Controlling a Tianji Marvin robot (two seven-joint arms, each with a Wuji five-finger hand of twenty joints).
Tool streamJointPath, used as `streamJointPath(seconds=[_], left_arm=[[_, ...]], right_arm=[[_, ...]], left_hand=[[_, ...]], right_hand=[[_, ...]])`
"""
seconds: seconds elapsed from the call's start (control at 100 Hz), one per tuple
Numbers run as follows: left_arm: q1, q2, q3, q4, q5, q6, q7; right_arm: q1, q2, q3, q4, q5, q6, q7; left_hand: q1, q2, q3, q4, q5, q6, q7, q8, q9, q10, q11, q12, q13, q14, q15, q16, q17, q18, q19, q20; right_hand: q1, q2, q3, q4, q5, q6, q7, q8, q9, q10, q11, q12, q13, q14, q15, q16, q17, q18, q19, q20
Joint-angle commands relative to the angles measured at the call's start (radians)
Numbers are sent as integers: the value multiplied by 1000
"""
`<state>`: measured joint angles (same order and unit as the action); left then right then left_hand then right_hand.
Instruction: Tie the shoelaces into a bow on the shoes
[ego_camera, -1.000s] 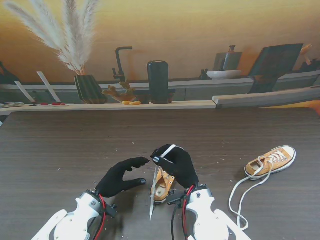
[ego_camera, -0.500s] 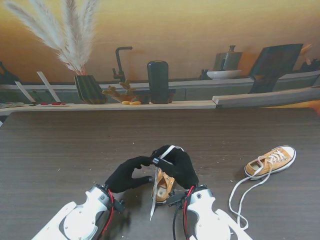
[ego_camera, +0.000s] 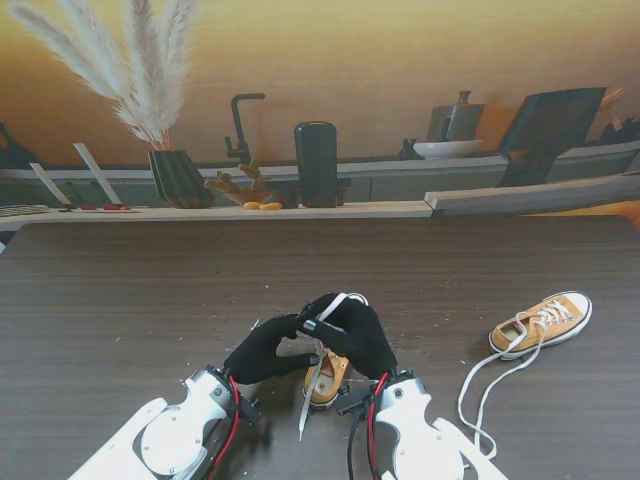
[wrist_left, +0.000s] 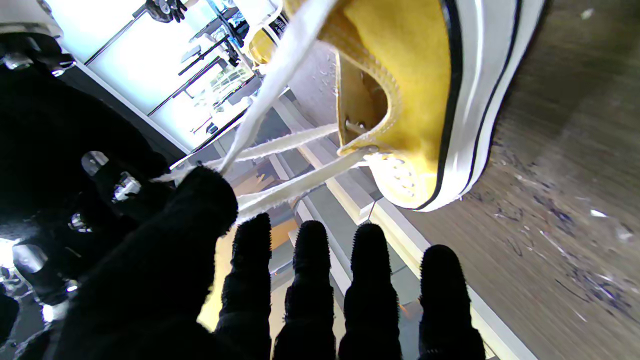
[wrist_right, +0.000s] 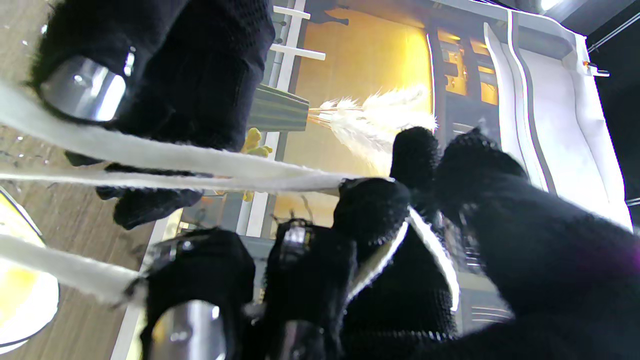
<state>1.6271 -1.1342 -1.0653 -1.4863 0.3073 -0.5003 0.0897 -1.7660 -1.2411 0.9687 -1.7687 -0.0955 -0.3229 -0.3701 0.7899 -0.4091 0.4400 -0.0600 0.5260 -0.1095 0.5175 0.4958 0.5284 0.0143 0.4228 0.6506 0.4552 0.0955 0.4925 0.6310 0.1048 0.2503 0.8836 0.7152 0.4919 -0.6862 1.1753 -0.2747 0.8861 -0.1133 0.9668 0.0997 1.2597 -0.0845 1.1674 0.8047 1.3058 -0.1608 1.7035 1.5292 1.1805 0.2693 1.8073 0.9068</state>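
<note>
A yellow sneaker (ego_camera: 327, 377) lies on the table between my hands, and the left wrist view shows it close up (wrist_left: 415, 100). My right hand (ego_camera: 352, 332) is shut on its white shoelace (ego_camera: 334, 303), which runs over the fingers and hangs down toward me (ego_camera: 304, 415). Taut lace strands (wrist_right: 175, 162) lead from the shoe to the right fingers. My left hand (ego_camera: 268, 350) reaches in from the left with its fingers apart. Its thumb (wrist_left: 200, 210) touches the lace strands (wrist_left: 280, 145) without clamping them. A second yellow sneaker (ego_camera: 545, 322) lies far right, untied.
The second sneaker's loose lace (ego_camera: 478, 395) trails across the table toward my right arm. A ledge at the table's far edge carries a pampas vase (ego_camera: 178, 178), a black cylinder (ego_camera: 316, 163) and other decor. Dark wooden table (ego_camera: 150, 290) extends left.
My left hand has moved right, toward the right hand, until its fingertips meet the held lace. The right hand and the shoe have barely shifted.
</note>
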Motion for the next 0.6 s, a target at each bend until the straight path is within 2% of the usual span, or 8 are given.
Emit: streamJointPath(seconds=[0.0,0.09,0.12,0.18,0.2,0.33,0.41,0.59], left_arm=[[-4,-3,5,-2,-11,-3,-24],[-10,-4,14,2,-16,-8,-24],[-12,-5,16,4,-20,-8,-25],[-13,-5,19,4,-25,-8,-26],[-13,-6,20,4,-28,-7,-27],[-11,-7,25,-1,-51,-1,-33],[-6,-10,29,-7,-69,12,-32],[14,-23,32,-30,-94,65,0]], right_arm=[[-2,2,-3,0,2,-4,14],[-2,2,-4,0,2,-4,14],[-2,2,-4,0,1,-4,14],[-2,3,-4,0,-1,-4,14],[-3,3,-3,-1,-1,-4,15],[-4,3,-2,-2,-1,-3,16],[-6,3,-1,-2,0,-3,15],[-9,3,0,-2,2,-3,13]], left_hand=[[34,2,-56,-24,40,-142,24,20,15,-28,16,30,23,-21,20,34,5,-46,23,12],[82,9,-144,-11,67,-159,68,46,31,-29,22,34,31,-20,23,34,9,-44,27,8],[113,20,-211,7,69,-159,97,49,35,-29,24,36,32,-19,26,34,9,-44,31,7],[123,24,-240,9,82,-169,150,84,42,-27,29,38,37,-19,29,36,12,-43,35,8],[144,37,-287,23,75,-172,183,73,42,-27,30,40,36,-18,31,36,11,-43,39,7],[127,89,-374,35,86,-176,282,108,59,-20,41,47,44,-13,43,40,16,-39,58,9],[102,116,-402,36,100,-176,355,155,79,-13,54,55,59,-5,58,46,25,-32,76,14],[58,123,-380,83,135,-155,533,246,131,6,89,76,89,16,95,56,44,-12,119,11]], right_hand=[[23,4,-12,-30,-13,-44,5,-23,74,98,31,20,8,-179,30,41,21,-30,287,-4],[23,4,-12,-30,-11,-46,5,-23,75,98,31,20,8,-178,30,41,21,-29,287,-3],[23,4,-12,-30,-10,-47,5,-24,75,98,31,21,8,-178,30,41,21,-29,287,-3],[24,3,-12,-30,-8,-50,6,-23,77,97,31,21,8,-178,30,41,21,-29,287,-2],[23,3,-12,-30,-8,-51,6,-24,77,97,31,21,8,-178,30,41,21,-29,287,-2],[24,3,-12,-30,-6,-50,7,-24,79,99,30,22,8,-177,30,41,21,-28,287,-1],[24,3,-11,-29,-6,-51,7,-24,79,98,30,22,8,-176,30,41,21,-28,287,0],[23,3,-11,-30,-4,-51,8,-25,80,97,29,23,8,-176,30,41,21,-28,287,1]])
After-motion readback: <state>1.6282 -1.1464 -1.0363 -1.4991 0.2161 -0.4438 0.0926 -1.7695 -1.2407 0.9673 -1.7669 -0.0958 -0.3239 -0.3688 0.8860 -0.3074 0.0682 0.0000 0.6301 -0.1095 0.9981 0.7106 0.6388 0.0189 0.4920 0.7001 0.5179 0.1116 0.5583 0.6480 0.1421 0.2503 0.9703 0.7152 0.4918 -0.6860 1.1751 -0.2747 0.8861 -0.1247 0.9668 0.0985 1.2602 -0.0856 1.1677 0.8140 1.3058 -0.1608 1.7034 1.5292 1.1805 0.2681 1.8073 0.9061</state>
